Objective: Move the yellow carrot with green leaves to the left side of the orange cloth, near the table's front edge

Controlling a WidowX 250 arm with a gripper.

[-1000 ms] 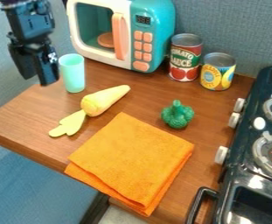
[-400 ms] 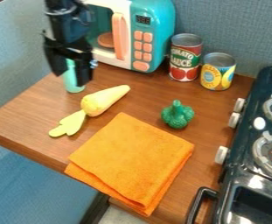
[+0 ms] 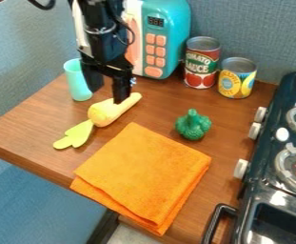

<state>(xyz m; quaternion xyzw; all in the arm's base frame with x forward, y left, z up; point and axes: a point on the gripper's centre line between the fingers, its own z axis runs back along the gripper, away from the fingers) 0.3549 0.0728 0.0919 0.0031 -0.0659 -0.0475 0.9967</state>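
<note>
The black gripper [image 3: 107, 96] hangs open above the upper part of the yellow toy vegetable [image 3: 109, 110], its two fingers apart with nothing held between them. That toy lies slantwise on the wooden table, its pale green leaves [image 3: 77, 135] toward the lower left. Just left of the gripper stands an upright mint-green cup [image 3: 77, 83]. An orange folded cloth [image 3: 142, 174] lies below and right of the toy. Green toy broccoli [image 3: 192, 125] rests to the right.
A teal and white toy microwave [image 3: 166, 40] stands behind the arm. Beside it are a tomato sauce can [image 3: 202, 64] and a yellow can [image 3: 236, 78]. The dark toy stove [image 3: 271, 190] takes up the right edge. The wooden table [image 3: 23, 128] ends at the lower left.
From the upper left, the gripper has moved right and down, past the cup to over the yellow toy vegetable. The objects on the table have kept their places.
</note>
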